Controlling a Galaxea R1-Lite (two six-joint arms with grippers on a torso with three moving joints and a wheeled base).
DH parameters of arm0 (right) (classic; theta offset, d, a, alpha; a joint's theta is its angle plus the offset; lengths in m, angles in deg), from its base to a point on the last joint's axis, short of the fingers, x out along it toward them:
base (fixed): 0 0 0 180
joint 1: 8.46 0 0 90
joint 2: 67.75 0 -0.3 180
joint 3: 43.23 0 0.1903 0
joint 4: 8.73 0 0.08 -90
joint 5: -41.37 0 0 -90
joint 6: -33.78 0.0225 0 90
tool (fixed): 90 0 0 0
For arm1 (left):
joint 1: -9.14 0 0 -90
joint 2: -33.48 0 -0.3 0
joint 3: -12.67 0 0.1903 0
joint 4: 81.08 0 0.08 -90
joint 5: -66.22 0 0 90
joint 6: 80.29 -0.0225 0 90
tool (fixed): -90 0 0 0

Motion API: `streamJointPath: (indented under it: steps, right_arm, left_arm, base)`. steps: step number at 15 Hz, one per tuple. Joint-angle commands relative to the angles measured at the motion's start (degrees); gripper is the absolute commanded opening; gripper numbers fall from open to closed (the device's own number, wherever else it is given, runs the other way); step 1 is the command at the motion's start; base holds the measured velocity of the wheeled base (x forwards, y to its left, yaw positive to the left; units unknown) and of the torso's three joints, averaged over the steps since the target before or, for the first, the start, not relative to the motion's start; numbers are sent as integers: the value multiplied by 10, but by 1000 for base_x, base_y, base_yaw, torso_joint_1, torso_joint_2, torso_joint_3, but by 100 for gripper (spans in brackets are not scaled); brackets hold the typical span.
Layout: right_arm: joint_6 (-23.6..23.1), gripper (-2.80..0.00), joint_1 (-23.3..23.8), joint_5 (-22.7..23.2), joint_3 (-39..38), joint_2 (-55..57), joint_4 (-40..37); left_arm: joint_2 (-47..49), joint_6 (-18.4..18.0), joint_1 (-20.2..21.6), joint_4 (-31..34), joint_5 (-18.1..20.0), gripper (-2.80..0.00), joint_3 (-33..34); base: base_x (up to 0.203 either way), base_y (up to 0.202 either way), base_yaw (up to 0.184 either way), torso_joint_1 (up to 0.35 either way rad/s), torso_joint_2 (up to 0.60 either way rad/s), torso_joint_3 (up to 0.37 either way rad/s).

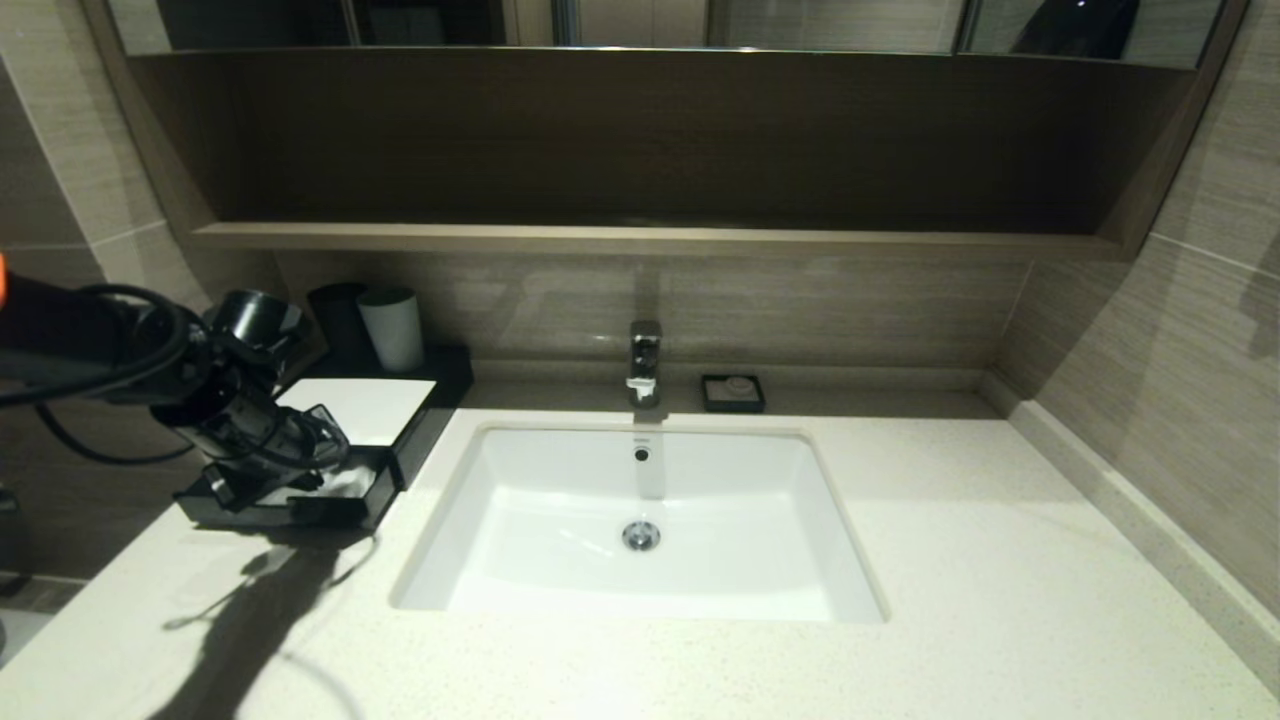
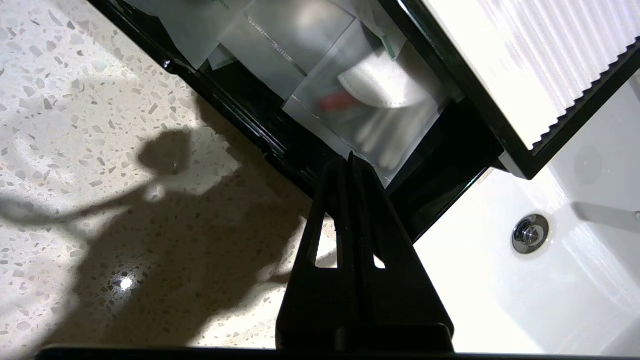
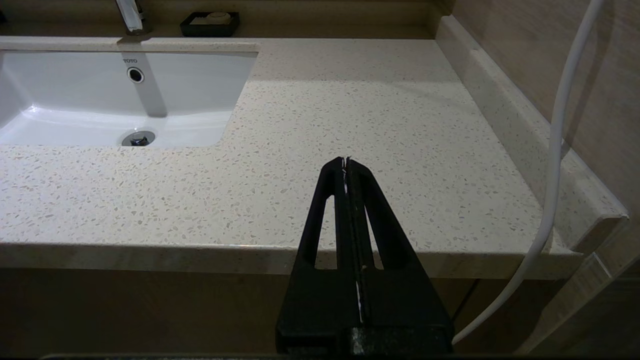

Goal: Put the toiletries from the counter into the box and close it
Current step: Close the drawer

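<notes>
The black box [image 1: 360, 408] with its white top panel stands at the counter's [image 1: 1000, 560] back left, and its front drawer [image 1: 340, 505] is pulled out. Clear-wrapped toiletries lie in the drawer: a flat packet with white contents [image 2: 380, 85] and another clear packet [image 2: 290, 35], overlapping. My left gripper [image 2: 348, 159] is shut and holds nothing. Its tips sit at the drawer's front wall [image 2: 240, 115], just above the near packet's corner. In the head view it hangs over the drawer [image 1: 300, 485]. My right gripper [image 3: 346, 161] is shut and empty, off the counter's front edge on the right.
The white sink basin [image 1: 640, 530] lies right of the box, with a faucet [image 1: 645, 362] behind it. A small black square dish [image 1: 733, 392] sits by the back wall. A grey cup [image 1: 392, 328] and a dark cup [image 1: 335, 318] stand behind the box. A white cable [image 3: 555, 175] hangs near the right wall.
</notes>
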Motion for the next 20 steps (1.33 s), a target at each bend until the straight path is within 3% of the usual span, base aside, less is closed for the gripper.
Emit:
streamJointPath:
  steps: [1,13,20]
  right_arm:
    - [0,-280,0,0,-1,0,0]
    - [0,-280,0,0,-1,-1,0]
    - [0,-280,0,0,-1,0,0]
  left_arm:
    - [6,3,1,2,0,-280,-11]
    - [-33,11,1,-15,-2,-280,-21]
    - [-42,-5,1,72,-7,-280,19]
  base:
    - [0,0,0,0,0,0]
    - [0,0,0,0,0,0]
    - [0,0,0,0,0,0]
